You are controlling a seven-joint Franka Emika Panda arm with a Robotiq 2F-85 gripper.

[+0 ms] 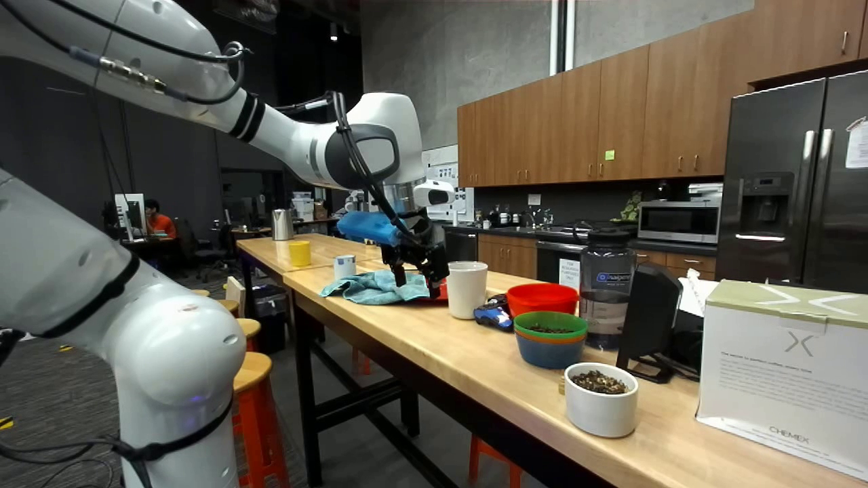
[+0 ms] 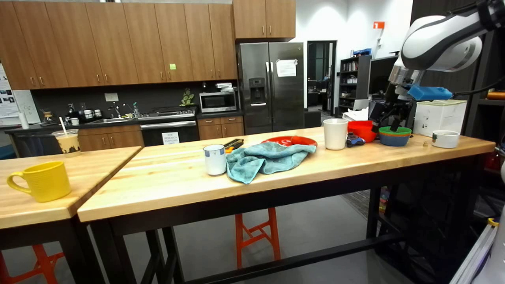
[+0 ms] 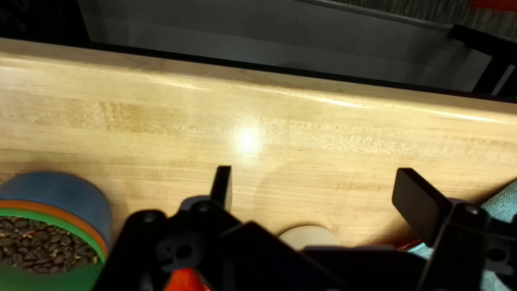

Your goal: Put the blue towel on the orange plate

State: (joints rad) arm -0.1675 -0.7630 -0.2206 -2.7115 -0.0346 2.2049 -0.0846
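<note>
The blue towel, teal and crumpled, lies on the wooden table in both exterior views (image 1: 373, 288) (image 2: 272, 157); part of it shows at the right of the wrist view (image 3: 501, 206). The orange plate, looking red-orange, sits behind the towel (image 2: 281, 139), with a red-orange item on it. The towel hides the plate's near rim; I cannot tell how much rests on it. Only a sliver of plate (image 3: 410, 244) shows in the wrist view. My gripper (image 2: 385, 125) is open and empty above the table, near the white cup and bowls, away from the towel (image 1: 416, 281) (image 3: 315, 182).
A tall white cup (image 2: 335, 135) stands beside the plate. A red bowl (image 1: 542, 298), stacked bowls with beans (image 1: 550, 346), a bottle (image 1: 607, 291), a small white bowl (image 1: 601, 400) and a box (image 1: 786, 379) line that end. A white-blue mug (image 2: 215, 159) stands beside the towel.
</note>
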